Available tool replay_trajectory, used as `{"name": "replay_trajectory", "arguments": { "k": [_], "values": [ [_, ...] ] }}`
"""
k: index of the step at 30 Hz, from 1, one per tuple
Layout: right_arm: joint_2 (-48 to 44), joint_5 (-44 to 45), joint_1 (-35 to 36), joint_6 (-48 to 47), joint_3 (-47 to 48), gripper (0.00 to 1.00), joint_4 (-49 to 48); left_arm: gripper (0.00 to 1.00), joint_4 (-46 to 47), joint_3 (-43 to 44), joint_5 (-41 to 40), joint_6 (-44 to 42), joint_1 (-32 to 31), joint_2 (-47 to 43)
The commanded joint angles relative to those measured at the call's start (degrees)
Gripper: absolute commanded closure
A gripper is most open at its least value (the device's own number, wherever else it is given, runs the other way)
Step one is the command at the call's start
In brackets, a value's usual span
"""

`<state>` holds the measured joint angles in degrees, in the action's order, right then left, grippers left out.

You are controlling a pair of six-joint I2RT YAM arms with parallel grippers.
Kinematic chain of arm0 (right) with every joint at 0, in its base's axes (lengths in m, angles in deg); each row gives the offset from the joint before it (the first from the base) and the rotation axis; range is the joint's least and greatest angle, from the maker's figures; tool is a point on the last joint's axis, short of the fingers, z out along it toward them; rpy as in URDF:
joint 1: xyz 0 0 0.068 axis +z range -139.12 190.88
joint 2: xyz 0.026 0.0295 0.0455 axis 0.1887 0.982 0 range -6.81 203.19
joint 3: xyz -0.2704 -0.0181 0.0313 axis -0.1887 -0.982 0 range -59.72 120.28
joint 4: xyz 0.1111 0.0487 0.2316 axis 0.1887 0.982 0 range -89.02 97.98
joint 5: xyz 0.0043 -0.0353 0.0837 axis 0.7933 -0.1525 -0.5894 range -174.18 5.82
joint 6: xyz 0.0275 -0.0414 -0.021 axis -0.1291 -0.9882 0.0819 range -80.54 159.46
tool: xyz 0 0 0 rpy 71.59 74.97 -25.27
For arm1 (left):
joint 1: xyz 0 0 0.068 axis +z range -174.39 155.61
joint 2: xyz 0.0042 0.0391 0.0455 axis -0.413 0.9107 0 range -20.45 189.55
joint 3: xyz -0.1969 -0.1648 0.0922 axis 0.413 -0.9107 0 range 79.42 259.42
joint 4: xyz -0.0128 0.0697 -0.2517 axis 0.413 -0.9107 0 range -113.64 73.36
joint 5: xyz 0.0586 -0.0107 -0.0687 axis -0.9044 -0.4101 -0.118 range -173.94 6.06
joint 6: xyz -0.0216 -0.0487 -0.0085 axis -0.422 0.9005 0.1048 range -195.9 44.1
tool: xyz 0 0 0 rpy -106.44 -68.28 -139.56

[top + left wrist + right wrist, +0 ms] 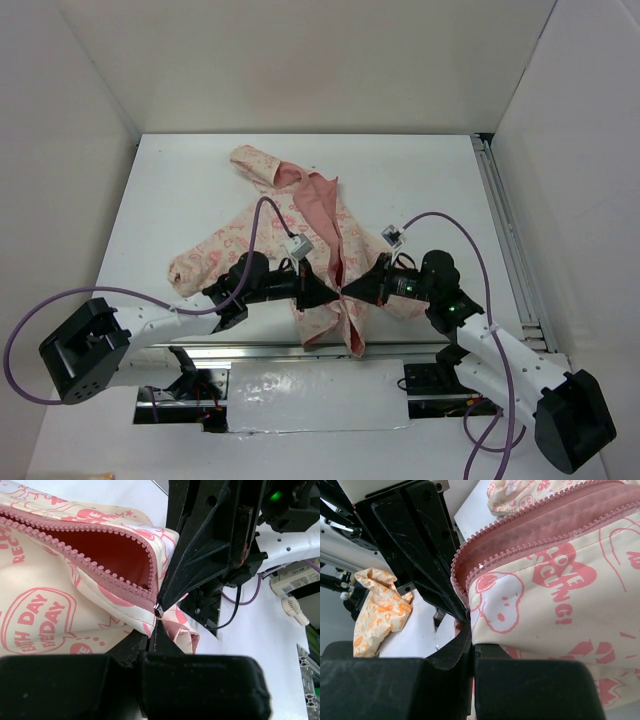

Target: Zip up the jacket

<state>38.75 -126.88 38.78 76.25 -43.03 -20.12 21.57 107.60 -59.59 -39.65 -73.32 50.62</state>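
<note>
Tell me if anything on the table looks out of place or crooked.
The jacket lies crooked, hood toward the far left, and its zipper gapes open down to where the left gripper and right gripper both pinch it. Nothing looks spilled or torn.

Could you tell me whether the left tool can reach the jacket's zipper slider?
Likely yes: the left tool sits shut right at the slider; the right tool, pinching the jacket alongside, crowds it.
</note>
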Motion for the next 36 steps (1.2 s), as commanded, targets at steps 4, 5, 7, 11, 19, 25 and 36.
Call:
{"name": "replay_trajectory", "arguments": {
  "k": [4,5,7,11,19,25,36],
  "values": [
    [-1.1,1.1,0.7,-1.5,1.2,1.0,-8.0,1.0,1.7,1.0,8.9,-4.6,-0.7,-1.0],
    [-1.2,1.6,0.7,-1.6,1.2,1.0,-8.2,1.0,1.1,1.1,9.7,-4.4,-0.7,-0.8],
    [-1.4,2.4,0.7,-1.5,1.1,1.0,-10.4,1.0,0.5,1.3,12.9,-3.9,-0.7,0.5],
    [-1.3,3.4,0.7,-0.8,1.2,1.0,-12.7,1.0,-0.8,1.3,16.2,-2.7,-0.7,2.6],
    [-3.5,8.7,0.7,0.7,0.7,1.0,-14.5,1.0,-3.5,1.7,18.8,-2.4,-0.7,4.8],
    [-7.8,16.7,0.6,0.8,-1.4,1.0,-14.3,1.0,-3.9,0.6,19.9,-1.1,-0.7,6.0],
    [-10.1,25.1,-0.9,1.0,0.7,1.0,-9.4,1.0,-8.7,-2.0,18.5,0.1,-1.4,4.9]
  ]
}}
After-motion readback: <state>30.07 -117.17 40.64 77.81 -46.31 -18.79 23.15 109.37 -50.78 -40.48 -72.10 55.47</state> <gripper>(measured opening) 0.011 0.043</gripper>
